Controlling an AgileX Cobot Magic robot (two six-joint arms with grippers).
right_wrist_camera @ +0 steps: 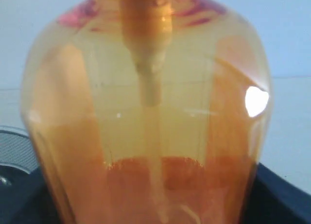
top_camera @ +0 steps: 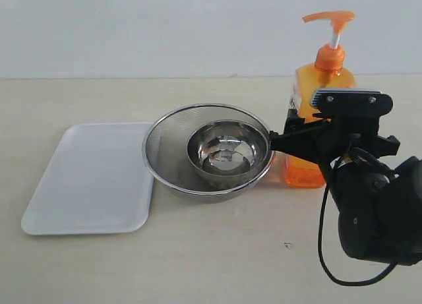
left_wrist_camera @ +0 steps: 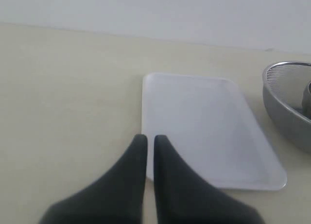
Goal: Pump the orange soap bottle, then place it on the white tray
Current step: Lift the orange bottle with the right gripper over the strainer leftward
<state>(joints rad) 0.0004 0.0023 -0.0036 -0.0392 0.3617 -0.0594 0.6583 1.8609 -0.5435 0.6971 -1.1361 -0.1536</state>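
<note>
- The white tray (top_camera: 86,179) lies at the left of the tabletop (top_camera: 217,251) with nothing on it, so the placing is not yet done.
- The left end effector (left_wrist_camera: 149,139) hangs near the tray's edge, clenched on nothing.
- A steel strainer bowl (top_camera: 161,146) sits between the tray and the bottle.
- The orange soap bottle (top_camera: 306,83) stands upright just right of the strainer, its pump head raised. Whether it has been pumped cannot be told, and its label's red print is unreadable.
- The right end effector (top_camera: 320,122) straddles the bottle's body. Whether it is gripping cannot be told.
</note>
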